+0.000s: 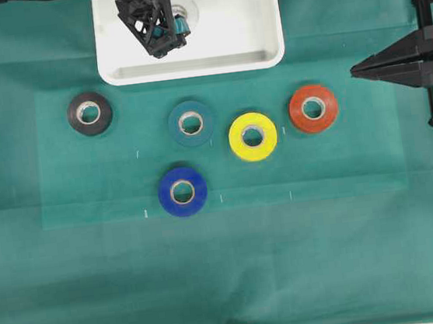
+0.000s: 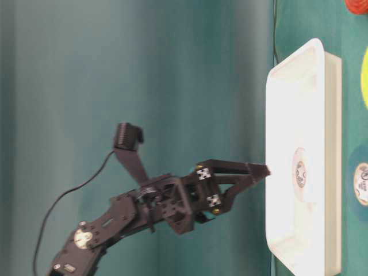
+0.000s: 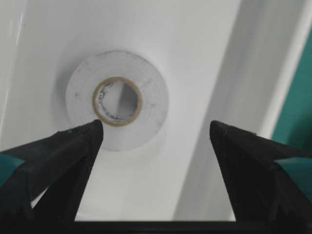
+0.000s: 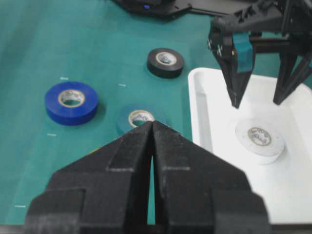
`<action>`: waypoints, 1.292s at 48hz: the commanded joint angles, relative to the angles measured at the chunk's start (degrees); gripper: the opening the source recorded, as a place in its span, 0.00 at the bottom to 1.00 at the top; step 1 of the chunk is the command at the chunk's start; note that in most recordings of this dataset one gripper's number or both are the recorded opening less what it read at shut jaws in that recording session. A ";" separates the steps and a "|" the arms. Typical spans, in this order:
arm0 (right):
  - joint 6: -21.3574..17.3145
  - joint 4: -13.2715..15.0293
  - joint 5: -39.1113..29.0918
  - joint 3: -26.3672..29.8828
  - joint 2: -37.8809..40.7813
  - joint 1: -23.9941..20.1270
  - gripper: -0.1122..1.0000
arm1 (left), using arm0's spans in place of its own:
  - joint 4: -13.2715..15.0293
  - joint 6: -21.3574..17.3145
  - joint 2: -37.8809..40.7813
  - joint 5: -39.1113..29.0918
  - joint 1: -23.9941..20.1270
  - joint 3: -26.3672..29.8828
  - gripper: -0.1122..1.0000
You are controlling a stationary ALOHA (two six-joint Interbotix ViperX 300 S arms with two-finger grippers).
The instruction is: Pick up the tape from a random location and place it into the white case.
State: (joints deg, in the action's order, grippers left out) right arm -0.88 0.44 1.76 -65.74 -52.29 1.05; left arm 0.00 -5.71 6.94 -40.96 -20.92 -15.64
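The white roll of tape (image 4: 259, 141) lies flat on the floor of the white case (image 1: 262, 16), its pale cardboard core facing up. In the left wrist view, the roll sits toward one side of the case floor, apart from the raised rim.

The left end effector (image 4: 257, 102) hangs above the case with its two fingers spread wide. The fingertips (image 3: 80, 139) stand clear of the roll, and nothing is held between them. In the table-level view, the fingertips point at the case interior without touching the tape.

The right end effector (image 1: 356, 72) rests at the right edge of the counter (image 1: 230, 278), well apart from the case. Its fingers are pressed together with only a thin seam between them, gripping nothing.

Five other rolls lie flat on the green-covered counter below the case in the overhead view: a black roll (image 1: 90, 113), a teal roll (image 1: 191, 123), a yellow roll (image 1: 253, 136), an orange-red roll (image 1: 313, 108) and a blue roll (image 1: 182, 191). None touches another.
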 commanded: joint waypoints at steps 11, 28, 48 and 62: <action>0.26 0.09 0.18 1.58 0.26 0.00 0.10 | 0.09 0.18 -4.92 -3.69 1.76 3.16 0.99; 0.26 0.09 0.18 1.76 0.26 0.00 0.10 | 0.09 0.09 -8.17 -6.86 2.99 6.33 0.99; 0.26 0.09 0.44 1.67 0.44 0.00 0.10 | 0.09 0.26 -12.83 -7.91 3.34 5.71 0.99; 0.18 0.00 0.35 1.67 0.44 0.00 0.10 | 0.09 0.26 -12.92 -7.91 3.69 5.71 0.99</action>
State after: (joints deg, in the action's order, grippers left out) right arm -0.70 0.44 1.76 -65.74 -52.29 1.05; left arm 0.00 -5.54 -4.31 -49.13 -17.31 -10.81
